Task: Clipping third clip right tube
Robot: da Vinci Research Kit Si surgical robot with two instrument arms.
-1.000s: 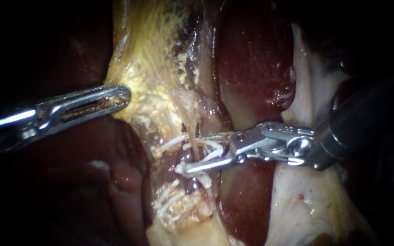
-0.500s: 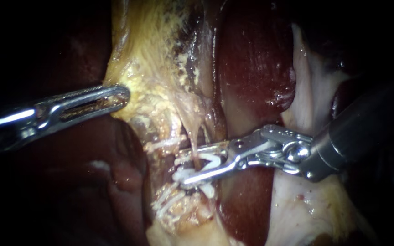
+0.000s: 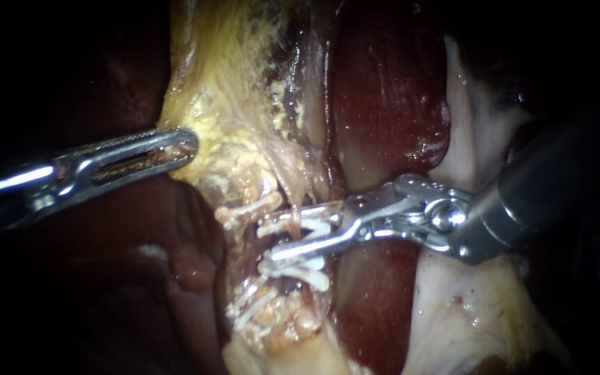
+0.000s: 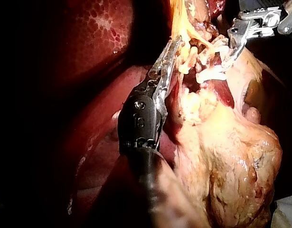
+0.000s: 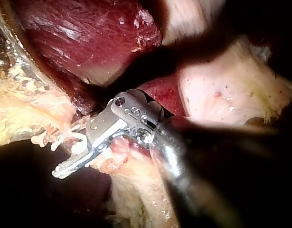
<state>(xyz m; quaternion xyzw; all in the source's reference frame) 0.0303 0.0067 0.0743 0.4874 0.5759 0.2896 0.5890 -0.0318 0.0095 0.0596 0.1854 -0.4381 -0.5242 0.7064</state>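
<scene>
A thin pale tube (image 3: pixel 292 199) runs down out of yellowish fatty tissue (image 3: pixel 230 104) at the middle of the endoscope view. My right instrument (image 3: pixel 279 239) comes in from the right. Its jaws stand apart on either side of the tube and hold a white clip (image 3: pixel 317 226) between them. Other white clips lie just above (image 3: pixel 248 210) and below (image 3: pixel 305 276) the jaws. My left instrument (image 3: pixel 187 142) reaches in from the left, with its slotted jaws shut on the edge of the yellowish tissue. The left wrist view shows the same grip (image 4: pixel 173 45), with the right instrument (image 4: pixel 222 58) beyond it.
Dark red liver (image 3: pixel 390 104) lies behind and to the right of the tube. Pale glistening tissue (image 3: pixel 480 305) fills the lower right. More white clips (image 3: pixel 251 309) cluster in fatty tissue below. The left side is dark red and shadowed.
My right instrument has edged left and slightly up with the clip, and its shaft has tilted. The tissue at the tube has shifted, baring the upper clip. The left instrument holds still.
</scene>
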